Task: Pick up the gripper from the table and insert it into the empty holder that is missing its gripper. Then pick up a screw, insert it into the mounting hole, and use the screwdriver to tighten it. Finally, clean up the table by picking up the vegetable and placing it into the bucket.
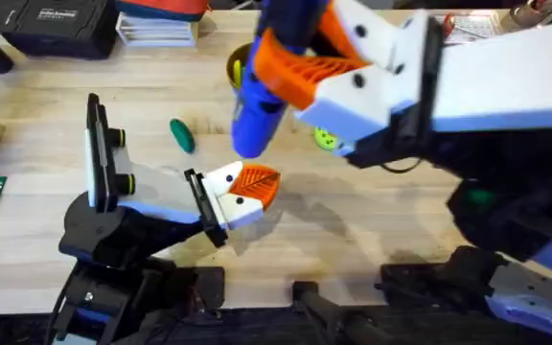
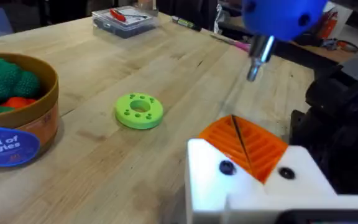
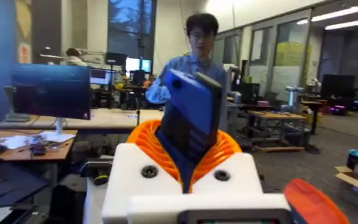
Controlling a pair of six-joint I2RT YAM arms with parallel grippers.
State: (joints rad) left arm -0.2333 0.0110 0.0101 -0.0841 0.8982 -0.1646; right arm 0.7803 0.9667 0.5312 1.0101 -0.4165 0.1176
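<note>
1. The gripper (image 1: 257, 182), the little orange wedge, sits in the white holder (image 1: 230, 206) on the left gripper (image 1: 242, 192), low centre of the tabletop (image 1: 353, 230); can't tell whether those fingers are open.
2. At 12 o'clock from it hangs the blue screwdriver (image 1: 257, 110), clamped in the right gripper (image 1: 305, 72), bit (image 2: 255, 62) pointing down above the wedge.
3. The dark-green vegetable (image 1: 181, 134) lies at 10 o'clock.
4. The bucket (image 2: 23, 118) is well apart, near the green disc (image 2: 139, 110).

My right gripper (image 1: 300, 67) hangs over the desk's (image 1: 372, 206) far middle, clamping the screwdriver (image 1: 257, 110). My left gripper (image 1: 242, 192) lies nearer, below it. The vegetable (image 1: 181, 135) lies left; the ring (image 1: 326, 139) right.
</note>
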